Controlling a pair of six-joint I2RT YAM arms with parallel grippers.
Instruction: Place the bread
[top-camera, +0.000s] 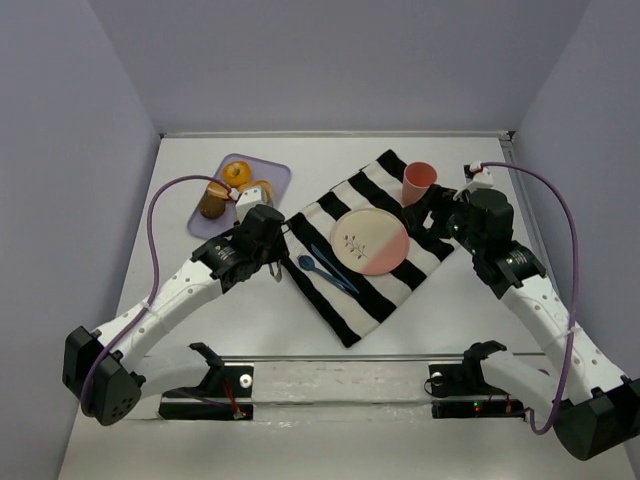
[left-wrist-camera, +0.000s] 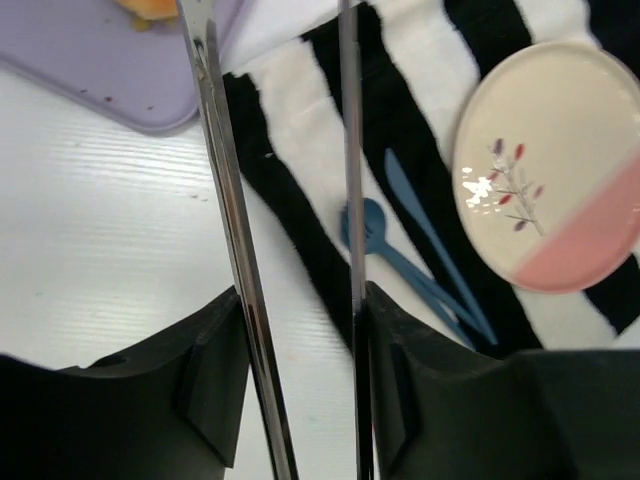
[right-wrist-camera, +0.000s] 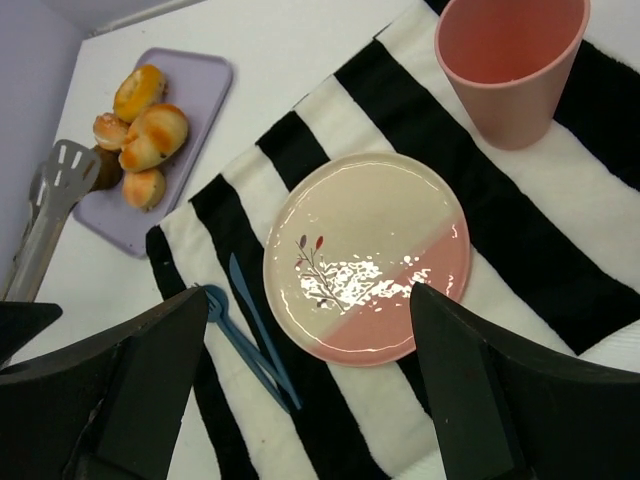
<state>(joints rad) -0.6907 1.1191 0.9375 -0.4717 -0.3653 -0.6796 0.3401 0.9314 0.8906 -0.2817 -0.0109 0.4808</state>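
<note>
The bread (right-wrist-camera: 143, 187), a small round golden bun, lies on the lilac tray (right-wrist-camera: 205, 78) at the end nearest the cloth, among other baked pieces. From above, the bread (top-camera: 263, 187) peeks out beside my left wrist. My left gripper (left-wrist-camera: 300, 295) is part open around metal tongs (left-wrist-camera: 228, 190). The tongs' slotted heads (right-wrist-camera: 62, 168) hover by the tray's near edge, slightly apart with nothing between them. My right gripper (right-wrist-camera: 308, 295) hangs open and empty beside the pink-and-cream plate (right-wrist-camera: 365, 255). In the top view the left gripper (top-camera: 268, 222) is just below the tray and the right gripper (top-camera: 435, 212) is beside the plate.
A black-and-white striped cloth (top-camera: 372, 290) carries the plate, a pink cup (top-camera: 419, 181) and a blue fork and knife (top-camera: 322, 268). The tray also holds a ring-shaped bagel (top-camera: 237, 172), a dark brown lump (top-camera: 211, 203) and other golden rolls (right-wrist-camera: 155, 135).
</note>
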